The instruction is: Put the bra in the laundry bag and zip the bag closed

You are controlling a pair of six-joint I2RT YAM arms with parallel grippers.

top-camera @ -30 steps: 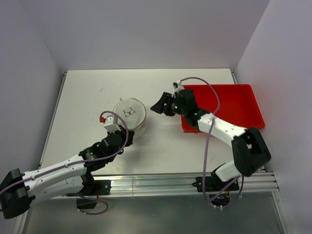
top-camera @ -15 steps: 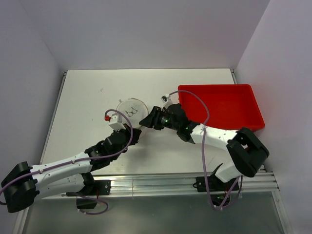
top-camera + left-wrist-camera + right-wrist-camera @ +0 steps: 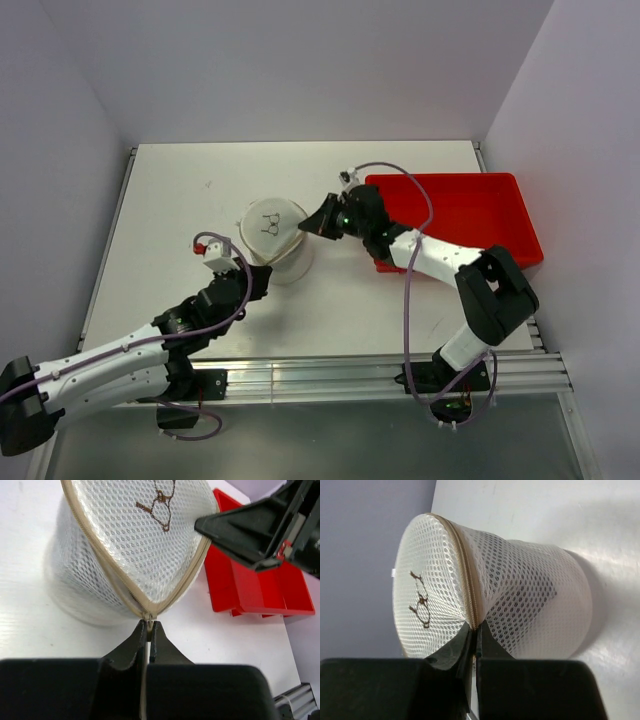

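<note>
Shallow red plastic bin (image 3: 480, 215) at right, resting on white table (image 3: 170, 200)

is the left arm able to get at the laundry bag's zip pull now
Seemingly yes: the left gripper is shut on the zip pull, nothing between; the right gripper pinches the laundry bag's seam on the other side.

White table (image 3: 180, 200), plain lavender walls (image 3: 300, 70), aluminium rail (image 3: 330, 375) along near edge

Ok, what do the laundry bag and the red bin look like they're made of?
The laundry bag looks like soft white synthetic mesh, matte and translucent; open holes show across it, with a beige woven zipper tape round the lid. The red bin is likely rigid moulded plastic, smooth and slightly glossy, with crisp straight walls.
</note>
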